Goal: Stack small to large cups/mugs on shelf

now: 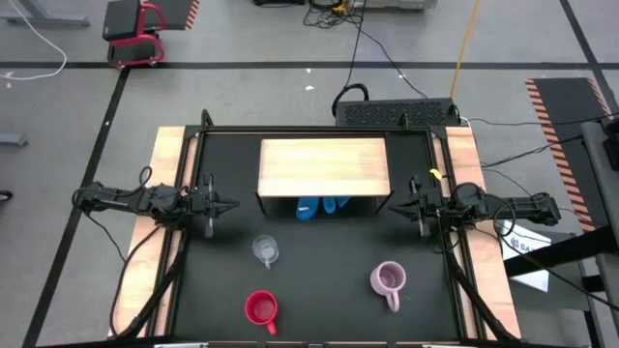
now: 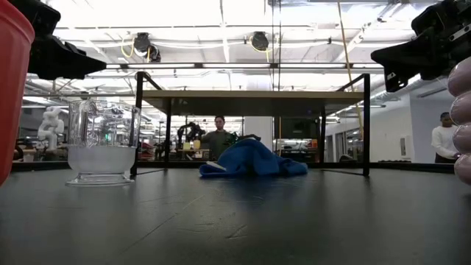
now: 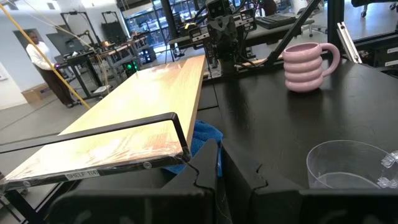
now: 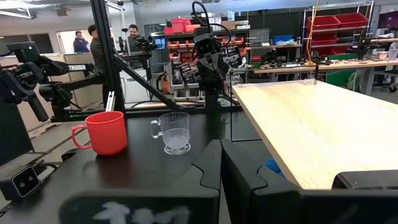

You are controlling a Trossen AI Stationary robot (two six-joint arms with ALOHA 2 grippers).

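Nearest the front edge of the black surface (image 1: 319,319), the red mug (image 1: 260,308) is seen standing upright, left of centre in the high view. A bit further back and off to the right, the lilac mug (image 1: 388,279) is set upright too, its handle turned toward the front edge. The two are well apart. Behind the red mug, the small clear glass cup (image 1: 265,250) is found, also upright and on its own, nothing touching it.

Further back again, the shelf (image 1: 324,166) is placed across the middle of the surface, its light wooden top board carried on a black frame. Nothing is seen on the top board. Underneath it, a crumpled blue cloth (image 1: 320,206) is tucked; in the low view it can be made out lying on the surface between the frame's legs.

The left gripper (image 1: 228,205) is held at the left side of the surface, level with the shelf's front edge and pointed toward it, with a clear gap between them. Its fingers are seen closed together in the left wrist view, nothing between them. The right gripper (image 1: 398,206) is mirrored on the other side, just beside the shelf's front right corner, and its fingers are likewise shut together and empty in the right wrist view.

Far off past the surface, people are seen in the room.
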